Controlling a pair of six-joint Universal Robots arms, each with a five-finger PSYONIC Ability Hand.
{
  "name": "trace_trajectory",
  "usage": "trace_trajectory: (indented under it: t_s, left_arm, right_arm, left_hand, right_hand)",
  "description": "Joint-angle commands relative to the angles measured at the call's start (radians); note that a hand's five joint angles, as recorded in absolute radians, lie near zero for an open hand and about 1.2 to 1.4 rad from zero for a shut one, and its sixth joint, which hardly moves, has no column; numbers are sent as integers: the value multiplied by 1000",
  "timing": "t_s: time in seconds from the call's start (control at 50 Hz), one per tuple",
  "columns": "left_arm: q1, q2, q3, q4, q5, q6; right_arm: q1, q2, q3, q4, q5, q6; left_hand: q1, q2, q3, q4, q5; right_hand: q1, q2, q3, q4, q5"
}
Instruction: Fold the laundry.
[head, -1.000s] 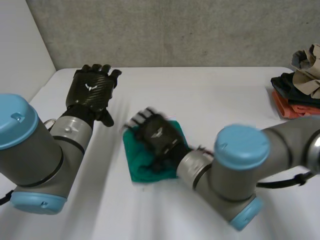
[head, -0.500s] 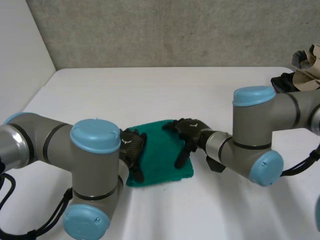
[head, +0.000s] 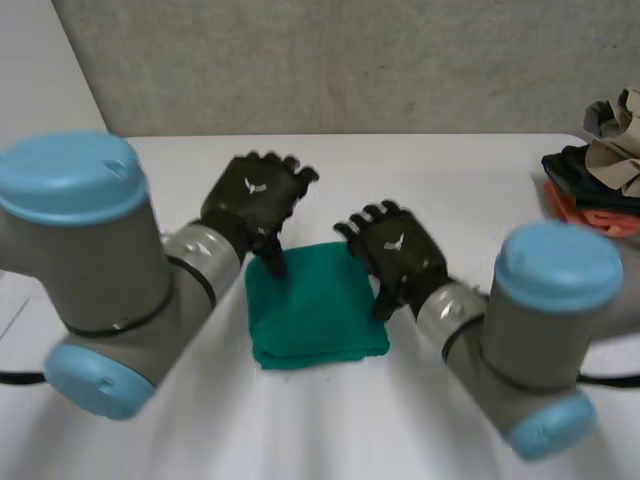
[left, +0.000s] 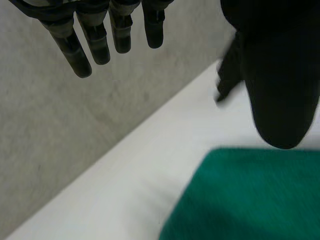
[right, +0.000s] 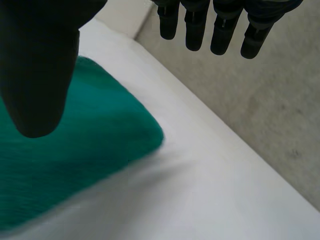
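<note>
Cloth (head: 315, 305), green, folded almost square, lies flat. Left hand (head: 255, 195) hovers over its far left corner, right hand (head: 400, 250) over its right edge. Both have straight fingers and hold nothing.

The white bench (head: 440, 180) meets a rough grey wall (head: 350, 60) along its far edge. A plain white panel (head: 40, 90) stands at the far-left corner.
</note>
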Motion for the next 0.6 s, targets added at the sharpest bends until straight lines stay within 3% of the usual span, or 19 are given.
trace_trajectory:
  t_s: [0.02, 0.08, 0.24, 0.46, 0.6]
  left_arm:
    - [73, 13, 57, -58, 267, -26]
    - [99, 5, 81, -96, 315, -43]
    - [107, -31, 104, -115, 323, -54]
    - [102, -38, 106, -113, 323, -55]
    - [101, -38, 103, -113, 323, -57]
  right_arm:
    - [95, 56, 175, -220, -45, -29]
    - [97, 109, 163, -257, -46, -50]
    - [96, 204, 71, -289, -48, -105]
    - [94, 282, -33, -291, -54, -124]
    - [94, 291, -64, -291, -55, -121]
  left_hand:
    - [-10, -20, -24, -16, -39]
    - [-10, -20, -24, -16, -39]
    - [-7, -17, -21, -14, -36]
    - [-4, -14, -18, -11, -33]
    - [-1, -11, -15, -8, -30]
  right_hand:
    - [-55, -47, -43, -33, -49]
    - [-55, -47, -43, -33, -49]
    - [-39, -31, -27, -18, -33]
    - [284, 292, 296, 306, 290]
    - [622, 629, 633, 643, 627]
